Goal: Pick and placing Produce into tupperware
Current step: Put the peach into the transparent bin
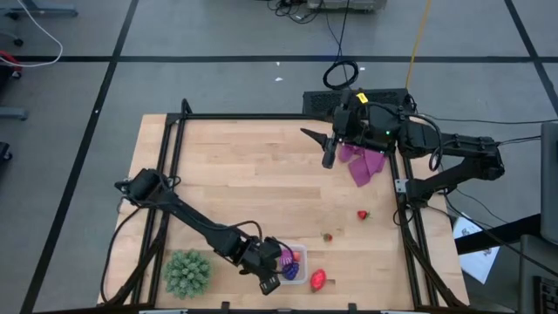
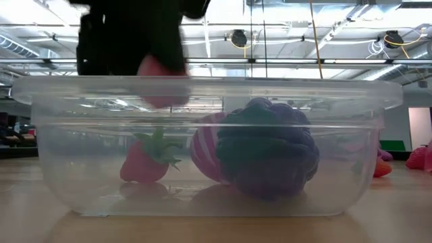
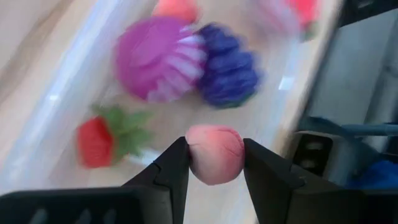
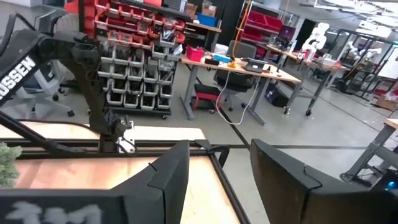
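Observation:
The clear tupperware stands near the table's front edge. It holds a red strawberry, a magenta ball and a dark purple grape bunch, all resting on its floor. My left gripper hovers over the box, shut on a small pink fruit. My right gripper is open and empty at the far right of the table, its fingers apart. Two small strawberries and a larger red one lie on the table. My left gripper pinches the pink fruit by its two opposite sides between the free ends of its two fingers. The fingers come from above, pointing down into the box. The fruit is lifted clear, level with the box's rim in the low view.
A spiky green ball sits at the front left, beside the left arm. A purple cloth lies under the right gripper at the far right. The black frame rails run along the table's edges. Bare wood lies in the middle.

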{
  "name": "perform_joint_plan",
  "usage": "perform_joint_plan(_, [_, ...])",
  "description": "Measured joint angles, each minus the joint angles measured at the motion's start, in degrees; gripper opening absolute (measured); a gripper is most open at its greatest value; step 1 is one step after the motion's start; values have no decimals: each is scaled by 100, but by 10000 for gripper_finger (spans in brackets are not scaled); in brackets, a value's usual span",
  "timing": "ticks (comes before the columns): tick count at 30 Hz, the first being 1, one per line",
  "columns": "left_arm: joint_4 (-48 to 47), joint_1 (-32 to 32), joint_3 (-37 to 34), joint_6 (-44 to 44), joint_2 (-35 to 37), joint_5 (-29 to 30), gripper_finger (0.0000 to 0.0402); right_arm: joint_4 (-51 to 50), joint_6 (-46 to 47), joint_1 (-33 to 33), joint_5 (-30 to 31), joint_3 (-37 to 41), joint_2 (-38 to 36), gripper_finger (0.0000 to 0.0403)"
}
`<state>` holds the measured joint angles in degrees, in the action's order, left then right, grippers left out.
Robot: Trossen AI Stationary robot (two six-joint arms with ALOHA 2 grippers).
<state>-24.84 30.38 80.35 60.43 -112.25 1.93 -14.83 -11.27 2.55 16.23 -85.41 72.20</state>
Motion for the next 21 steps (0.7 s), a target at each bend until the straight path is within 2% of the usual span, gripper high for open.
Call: perform_joint_plan(21, [-120,-149,-8,-184,-109,4,132,-2,-52,0,0,149,4,160])
